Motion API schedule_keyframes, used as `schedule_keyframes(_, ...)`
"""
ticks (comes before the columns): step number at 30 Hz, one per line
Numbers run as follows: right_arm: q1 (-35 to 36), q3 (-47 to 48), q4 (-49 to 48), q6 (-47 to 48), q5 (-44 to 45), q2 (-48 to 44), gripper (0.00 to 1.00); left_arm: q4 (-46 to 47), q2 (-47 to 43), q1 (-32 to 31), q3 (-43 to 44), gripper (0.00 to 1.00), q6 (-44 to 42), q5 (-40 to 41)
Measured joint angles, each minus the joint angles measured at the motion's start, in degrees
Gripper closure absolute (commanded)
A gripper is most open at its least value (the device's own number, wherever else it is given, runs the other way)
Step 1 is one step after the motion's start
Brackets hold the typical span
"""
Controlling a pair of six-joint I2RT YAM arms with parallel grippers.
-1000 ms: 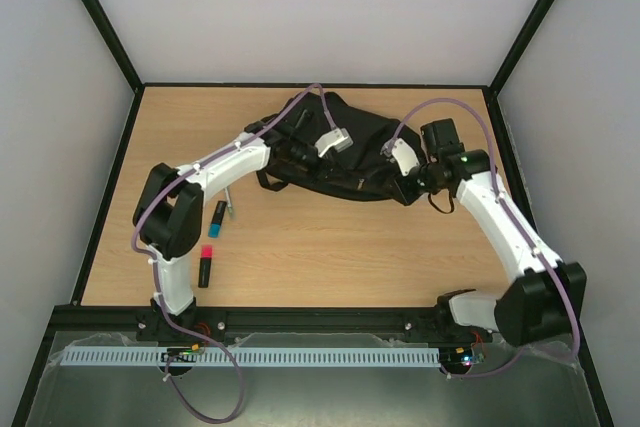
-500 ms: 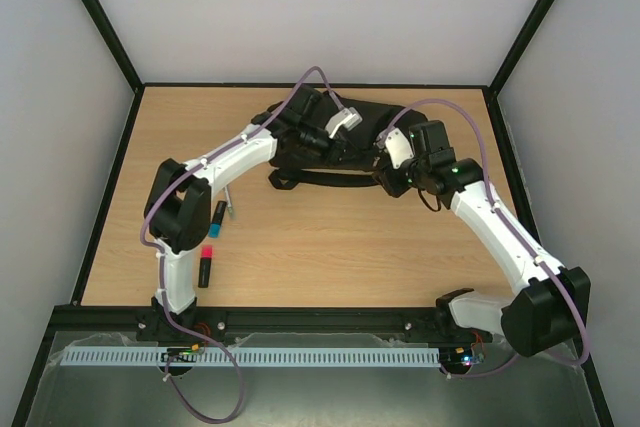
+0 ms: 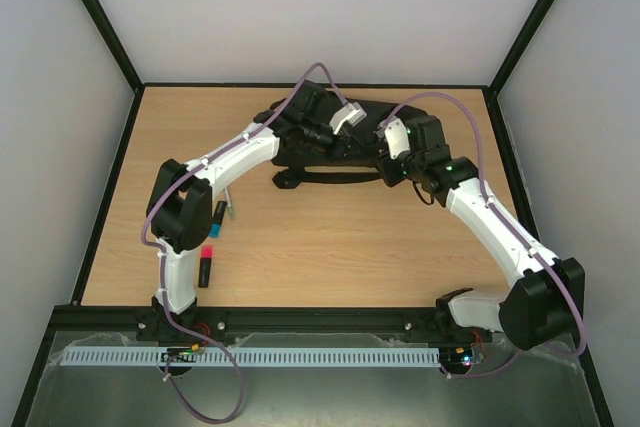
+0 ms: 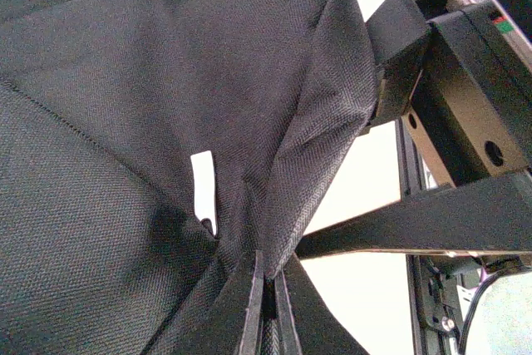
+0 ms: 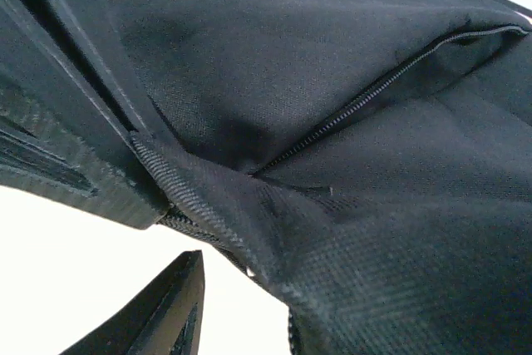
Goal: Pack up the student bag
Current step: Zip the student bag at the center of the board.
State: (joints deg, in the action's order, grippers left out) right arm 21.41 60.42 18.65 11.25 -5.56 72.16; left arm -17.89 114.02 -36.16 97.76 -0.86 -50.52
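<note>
The student bag [image 3: 330, 159], a large black fabric backpack, lies at the back middle of the table. My left gripper [image 3: 345, 139] is over it, shut on a fold of its fabric [image 4: 268, 297], and the cloth [image 4: 166, 122] hangs up from that pinch. My right gripper [image 3: 383, 159] is at the bag's right side. In the right wrist view the bag [image 5: 332, 81] shows a partly open zip [image 5: 366, 97]. One right finger [image 5: 166, 313] stands apart from the fabric with a bright gap between; the other finger is pressed against the bag.
A blue-capped marker [image 3: 218, 217], a pink-capped highlighter [image 3: 205, 265] and a thin pen [image 3: 230, 205] lie on the wooden table left of the bag, beside the left arm. A bag strap [image 3: 290, 179] trails toward the front. The right arm's black housing [image 4: 449, 81] is close to the left gripper.
The left gripper has pulled the bag's fabric up and toward the back. The right gripper has stayed at the bag's right side.
</note>
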Motion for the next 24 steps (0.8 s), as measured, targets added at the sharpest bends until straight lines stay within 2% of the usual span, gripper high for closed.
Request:
schedule_keyframes(12, 0.00, -0.90, -3.08, -0.57, 3.45, 1.29, 0.83, -0.46, 0.02, -0.17, 0.00, 0.98, -1.51, 0.59)
schedule_keyframes(17, 0.00, -0.90, -2.25, 0.85, 4.22, 1.11, 0.89, -0.87, 0.02, -0.20, 0.00, 0.98, -2.23, 0.66)
schedule_keyframes(21, 0.02, -0.94, -0.70, 1.60, 4.28, 0.52, 0.98, -1.27, 0.02, -0.31, 0.00, 0.98, -2.99, 0.66)
schedule_keyframes(24, 0.26, -1.14, 0.35, 1.92, 3.91, -0.13, 0.99, -1.64, 0.02, -0.46, 0.00, 0.97, -3.50, 0.63)
